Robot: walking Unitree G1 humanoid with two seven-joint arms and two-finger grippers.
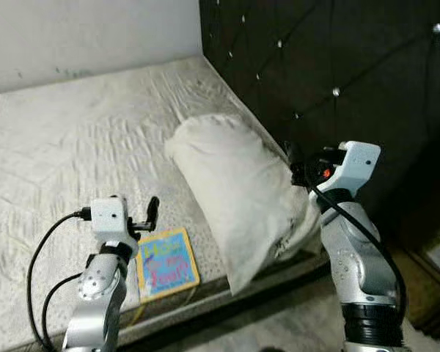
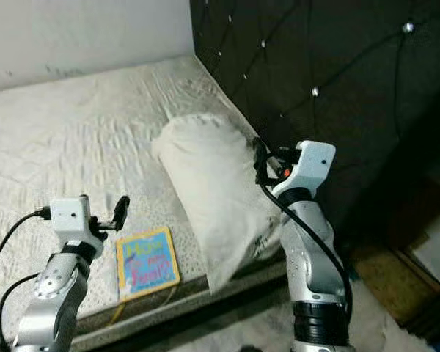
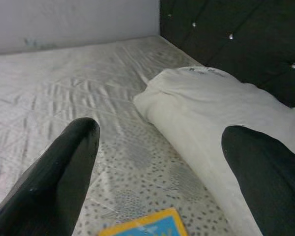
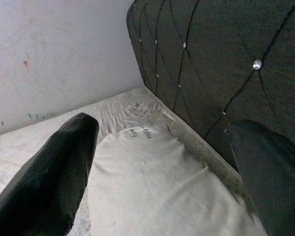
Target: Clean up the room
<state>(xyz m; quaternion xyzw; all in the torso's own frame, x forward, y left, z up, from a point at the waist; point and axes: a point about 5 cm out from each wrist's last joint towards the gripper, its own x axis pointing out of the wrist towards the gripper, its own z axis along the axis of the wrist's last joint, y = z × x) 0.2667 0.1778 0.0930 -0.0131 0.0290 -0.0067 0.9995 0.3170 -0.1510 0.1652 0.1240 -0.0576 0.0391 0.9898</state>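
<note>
That pillow [image 1: 238, 194] hanging off the bed [image 1: 73, 139] edge looks soft and light, so pinch a corner; your right gripper [image 1: 297, 163] and left gripper [image 1: 151, 214] are both wide open, empty.

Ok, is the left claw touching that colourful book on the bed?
Apart. In the left eye view the left claw hangs above the book, with bare mattress visible between fingertips and cover.
</note>
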